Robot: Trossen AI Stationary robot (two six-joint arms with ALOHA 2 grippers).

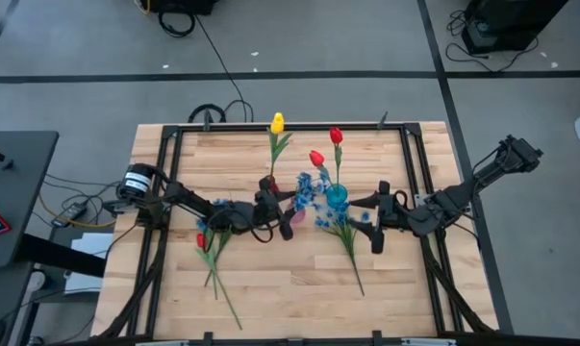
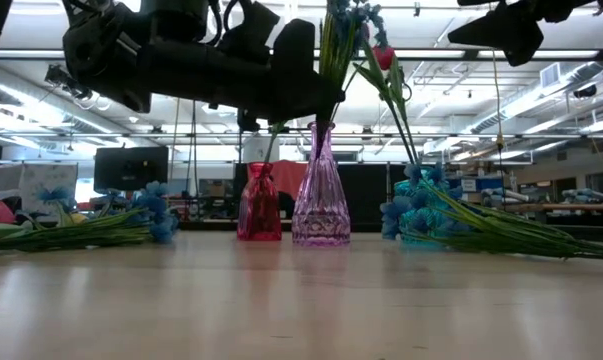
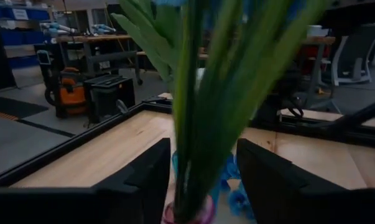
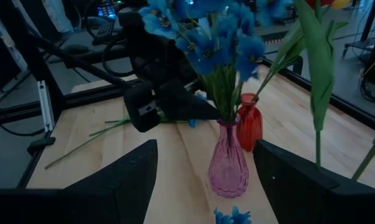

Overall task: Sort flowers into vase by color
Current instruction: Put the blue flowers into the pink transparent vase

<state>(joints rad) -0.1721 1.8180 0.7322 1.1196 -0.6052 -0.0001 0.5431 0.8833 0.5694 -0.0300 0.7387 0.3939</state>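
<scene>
A bunch of blue flowers (image 4: 206,31) stands with its green stems (image 3: 206,124) in the pink glass vase (image 4: 227,158) at mid-table. My left gripper (image 3: 203,149) reaches in level from the table's left. It is open, one finger on either side of the stems just above the vase mouth. A red vase (image 4: 249,121) behind it holds a yellow tulip (image 1: 277,122). A teal vase (image 1: 338,197) holds two red tulips (image 1: 336,135). My right gripper (image 4: 204,144) hovers open to the right of the vases, holding nothing.
A red tulip and other stems (image 1: 213,259) lie on the table on the left, under my left arm. More blue flowers (image 1: 347,235) lie beside the teal vase, their stems pointing toward the near edge. A black rail frame (image 1: 164,192) borders the tabletop.
</scene>
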